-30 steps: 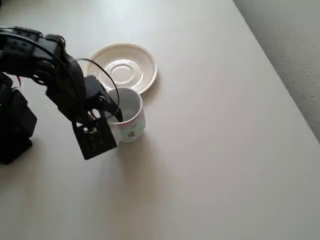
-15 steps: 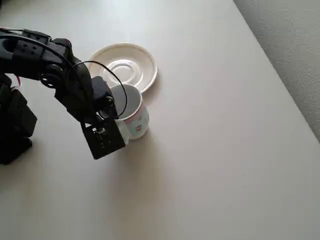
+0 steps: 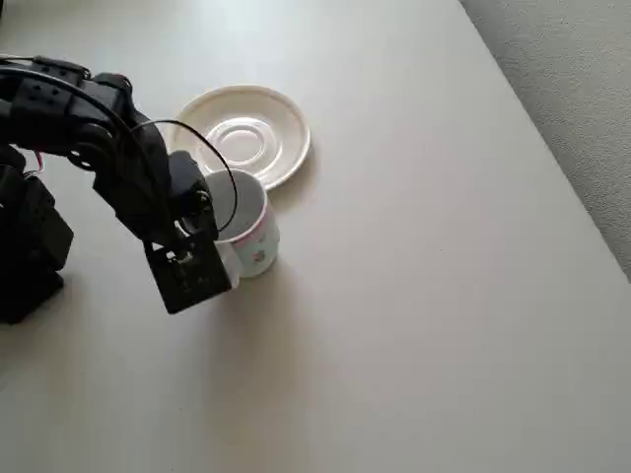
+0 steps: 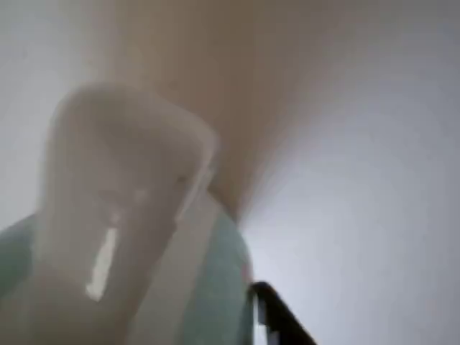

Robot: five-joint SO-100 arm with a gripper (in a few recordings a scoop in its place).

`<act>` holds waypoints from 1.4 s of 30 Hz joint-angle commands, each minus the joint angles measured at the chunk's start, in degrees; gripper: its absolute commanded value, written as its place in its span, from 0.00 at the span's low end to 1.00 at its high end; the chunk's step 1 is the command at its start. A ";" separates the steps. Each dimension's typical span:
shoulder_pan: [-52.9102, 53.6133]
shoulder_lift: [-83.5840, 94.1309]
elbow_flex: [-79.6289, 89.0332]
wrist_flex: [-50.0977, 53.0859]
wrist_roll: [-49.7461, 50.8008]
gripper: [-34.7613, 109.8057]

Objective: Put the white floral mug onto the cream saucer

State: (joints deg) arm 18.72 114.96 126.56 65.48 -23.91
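The white floral mug (image 3: pixel 252 233) stands on the table just in front of the cream saucer (image 3: pixel 290 119), beside its near rim and not on it. My black gripper (image 3: pixel 221 227) comes in from the left and is shut on the mug's left wall, one finger inside the rim. In the wrist view the mug (image 4: pixel 122 194) is a blurred white shape very close up, its loop handle toward the camera, with a black fingertip (image 4: pixel 277 320) at the bottom edge.
The arm's base (image 3: pixel 25 246) stands at the left edge. The pale table (image 3: pixel 424 296) stretches to the right and front, and its right edge runs diagonally next to grey carpet (image 3: pixel 582 89).
The gripper and the mug moved together a little to the right, then back to the left. The mug stays near the saucer's front rim. The saucer has not moved.
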 commanded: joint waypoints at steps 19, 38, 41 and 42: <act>-15.21 31.64 -17.58 26.72 5.45 0.23; -32.87 18.63 -19.34 16.17 11.78 0.23; -33.49 14.41 -18.98 12.57 11.60 0.23; -33.40 13.27 -18.90 11.51 11.43 0.23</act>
State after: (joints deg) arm -13.97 130.61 114.70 82.35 -12.83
